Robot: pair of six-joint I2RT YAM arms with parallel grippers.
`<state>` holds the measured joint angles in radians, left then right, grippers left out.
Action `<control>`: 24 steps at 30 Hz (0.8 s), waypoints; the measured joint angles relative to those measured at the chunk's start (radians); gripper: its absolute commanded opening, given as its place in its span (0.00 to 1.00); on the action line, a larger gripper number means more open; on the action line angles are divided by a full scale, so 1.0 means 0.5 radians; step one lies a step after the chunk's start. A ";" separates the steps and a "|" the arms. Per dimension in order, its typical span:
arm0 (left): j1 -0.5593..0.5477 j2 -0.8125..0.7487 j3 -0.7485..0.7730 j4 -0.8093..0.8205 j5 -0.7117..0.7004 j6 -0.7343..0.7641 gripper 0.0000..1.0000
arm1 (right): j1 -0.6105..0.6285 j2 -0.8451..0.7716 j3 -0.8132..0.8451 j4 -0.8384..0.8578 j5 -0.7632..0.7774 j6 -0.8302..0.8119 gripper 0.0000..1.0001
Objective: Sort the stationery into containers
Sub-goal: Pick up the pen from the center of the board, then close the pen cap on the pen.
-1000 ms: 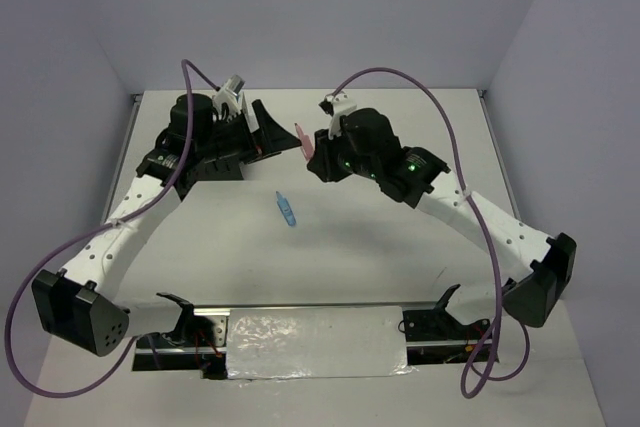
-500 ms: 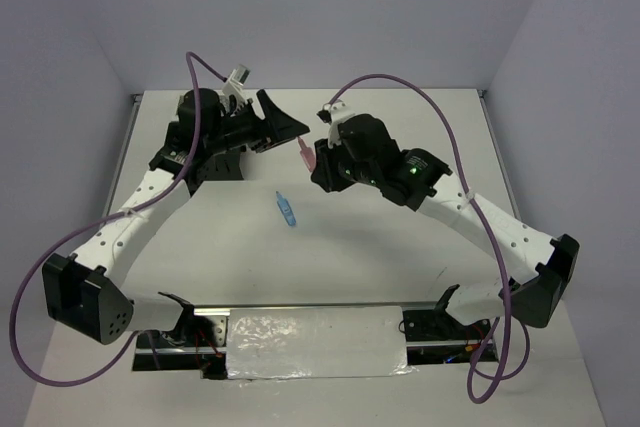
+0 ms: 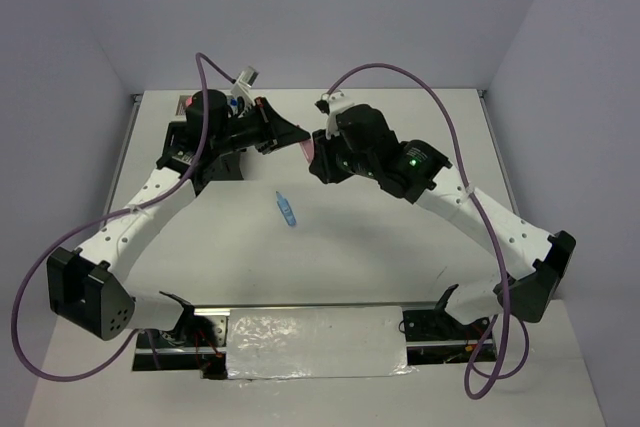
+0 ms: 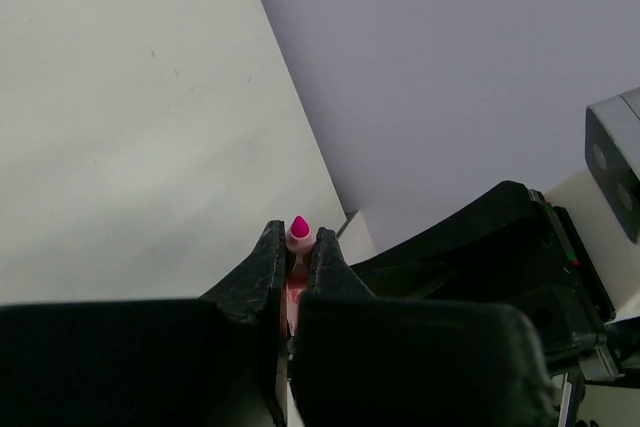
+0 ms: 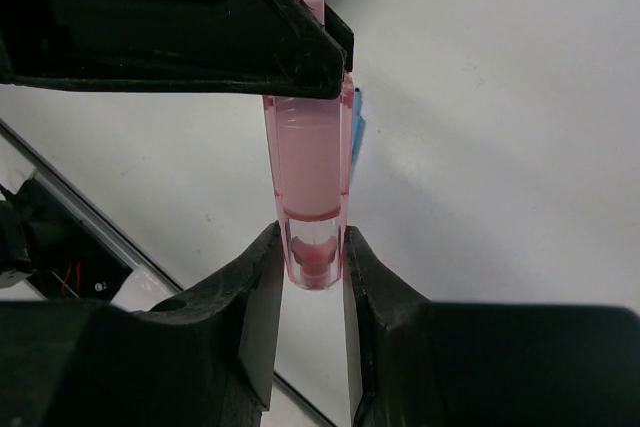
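Pink marker (image 5: 305, 187) is held off the table (image 3: 400, 277) between both arms. The right gripper (image 5: 310, 247) is clamped on its clear rear end. The left gripper (image 4: 297, 249) is closed around the front, with the magenta tip poking out just past its fingertips. This looks like a hand-over in mid-air, and neither set of jaws has let go. One small blue item (image 3: 287, 209) lies loose on the table, below the jaws and a little towards the arm bases, well apart from both. It is the only unsorted piece I can see, so the task seems close to done: this marker first, then that one. The black organizer (image 3: 222, 163) sits behind the left jaws under that wrist, mostly hidden, so its contents cannot be told. The left arm's own body and purple cable (image 3: 203, 97) crowd the way to it.
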<state>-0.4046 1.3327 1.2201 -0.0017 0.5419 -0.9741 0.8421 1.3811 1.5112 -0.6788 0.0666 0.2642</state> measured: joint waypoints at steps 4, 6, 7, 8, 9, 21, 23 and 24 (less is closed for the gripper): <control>0.000 0.025 0.000 -0.012 0.006 -0.001 0.00 | 0.000 0.022 0.000 -0.016 0.012 -0.001 0.00; 0.000 0.027 0.001 -0.021 0.000 0.002 0.00 | 0.000 0.022 0.000 -0.023 0.011 -0.002 0.00; 0.000 0.027 0.006 -0.027 -0.008 0.007 0.00 | 0.000 0.021 -0.001 -0.023 0.011 -0.003 0.00; 0.000 0.027 0.018 -0.047 -0.022 0.013 0.00 | 0.000 0.021 -0.003 -0.022 0.011 -0.008 0.00; 0.000 0.027 0.030 -0.072 -0.034 0.021 0.00 | 0.000 0.015 -0.016 -0.010 0.008 -0.012 0.00; 0.092 0.023 0.046 -0.156 0.079 -0.079 0.00 | 0.045 -0.223 -0.428 0.436 0.000 0.019 0.56; 0.103 0.023 0.038 -0.076 0.066 -0.118 0.00 | 0.047 -0.237 -0.429 0.420 -0.011 0.047 0.78; 0.129 0.023 0.035 0.000 0.049 -0.150 0.00 | 0.054 -0.251 -0.433 0.356 -0.014 0.066 0.84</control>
<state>-0.3401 1.3441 1.2377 -0.0017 0.5663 -1.0492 0.8692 1.2556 1.2945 -0.5011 0.0597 0.2974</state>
